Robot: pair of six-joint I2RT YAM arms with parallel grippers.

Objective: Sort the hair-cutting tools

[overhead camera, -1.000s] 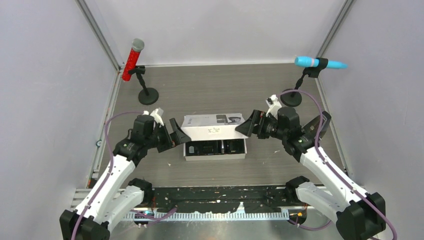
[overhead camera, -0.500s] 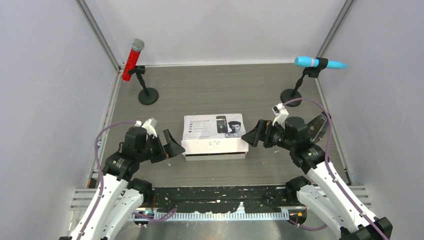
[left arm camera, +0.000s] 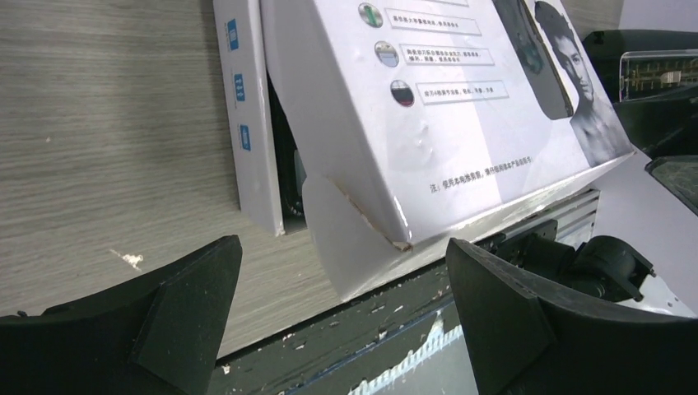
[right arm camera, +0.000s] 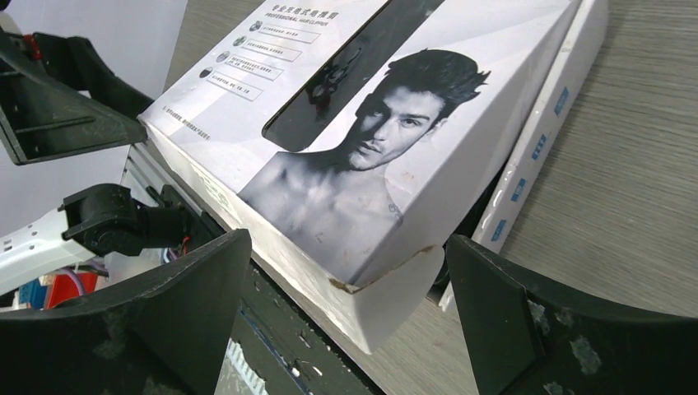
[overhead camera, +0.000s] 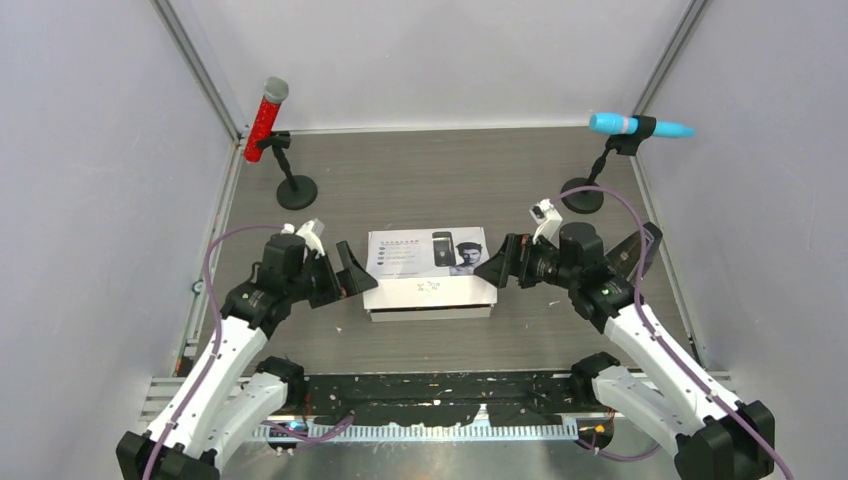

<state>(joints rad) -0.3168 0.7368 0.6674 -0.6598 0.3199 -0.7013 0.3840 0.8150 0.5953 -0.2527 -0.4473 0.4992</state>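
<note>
Flanking the white box (overhead camera: 428, 262), left gripper (overhead camera: 350, 280) and right gripper (overhead camera: 503, 270) gape, released, holding nothing. Box long axis runs left–right, lid askew. Hair-cutting tools hidden; their direction cannot be told.

Lid (overhead camera: 428, 256) covers box base (overhead camera: 430, 312), blocking access

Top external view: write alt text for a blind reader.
A white box with a printed lid lies central on the table, open left fingers and open right fingers flanking its ends. A red microphone and a blue microphone stand at the back corners.
</note>
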